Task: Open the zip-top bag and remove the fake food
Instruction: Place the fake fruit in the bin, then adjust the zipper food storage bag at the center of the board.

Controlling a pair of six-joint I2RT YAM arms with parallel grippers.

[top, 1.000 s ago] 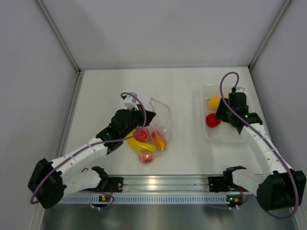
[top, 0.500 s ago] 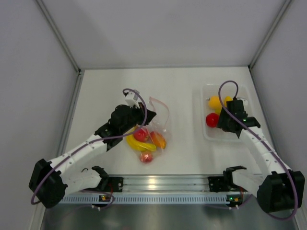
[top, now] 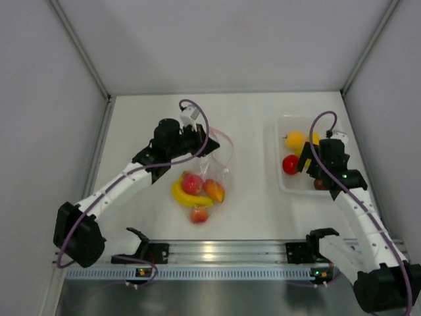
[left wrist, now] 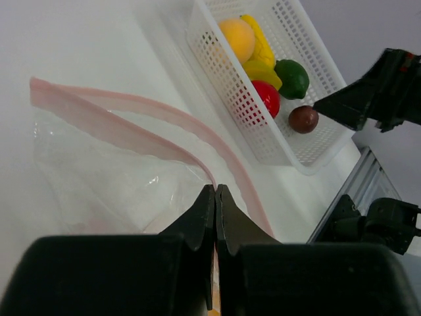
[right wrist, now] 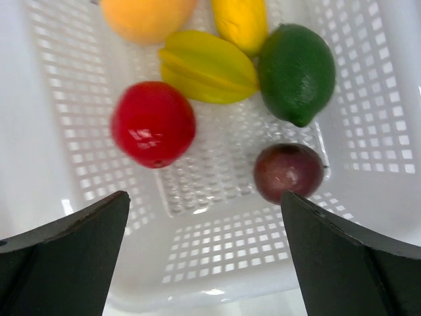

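1. White table (top: 250, 210), top view: the left gripper (top: 199, 139) is clamped shut on the upper edge of the zip-top bag (top: 220, 168), left of centre. The bag's pink zip strip (top: 223, 139) loops away to the right of the fingers. The fake food (top: 197, 194) sits bunched in the bag's lower part, nearer the arm bases: a banana (top: 183, 196), a red apple (top: 192, 182), an orange piece (top: 216, 191) and a reddish piece (top: 199, 214) at the near end. Well apart, on the right, a white basket (top: 281, 181) holds more pieces, and the right gripper (top: 314, 174) hangs over its near end.

2. Left wrist view: the black fingers (left wrist: 197, 220) meet with no gap, and the zip strip (left wrist: 131, 115) runs straight into their tips, so the clear film is pinched there. Beyond the bag, the basket (left wrist: 289, 141) stands on the table with an orange fruit (left wrist: 237, 38), a yellow piece (left wrist: 260, 41), a star fruit (left wrist: 262, 71), a lime (left wrist: 292, 78), a red fruit (left wrist: 263, 97) and a dark purple piece (left wrist: 303, 119). The right gripper's black tip (left wrist: 339, 106) points at the purple piece.

3. Right wrist view: the right gripper (right wrist: 204, 197) stands spread wide with nothing between its fingers (right wrist: 72, 253), above the basket's perforated floor (right wrist: 210, 250). The dark purple piece (right wrist: 288, 172) lies free near the right finger, touching neither. The red fruit (right wrist: 152, 123), star fruit (right wrist: 207, 66), lime (right wrist: 296, 72), orange fruit (right wrist: 146, 16) and yellow piece (right wrist: 240, 20) crowd the far end.
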